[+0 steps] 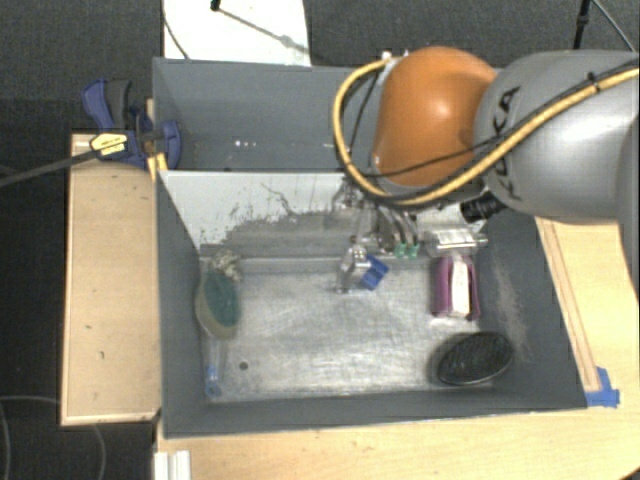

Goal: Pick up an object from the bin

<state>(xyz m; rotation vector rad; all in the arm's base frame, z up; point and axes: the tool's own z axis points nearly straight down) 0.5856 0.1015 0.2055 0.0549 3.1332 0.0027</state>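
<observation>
Camera view: down into bin (330,408), arm in from right.
Tool (356,266): low over bin floor, mid-bin, close to far wall; cannot tell whether wide or narrow.
Blue piece (375,274): small, just right of tool, touching or just beside it; nearest thing, no grip confirmed.
Brush (218,304): green, along left wall, well apart from tool.
Purple pack (446,286): right side, near far wall, under arm.
Black disc (472,359): oval, near right corner.
Progress: nothing clearly lifted yet.
Risk: off-centre closing could push blue piece aside or catch only its edge, then a slip on lifting.
Risk: far wall close behind tool, so a scrape or jam possible on any further drop.
</observation>
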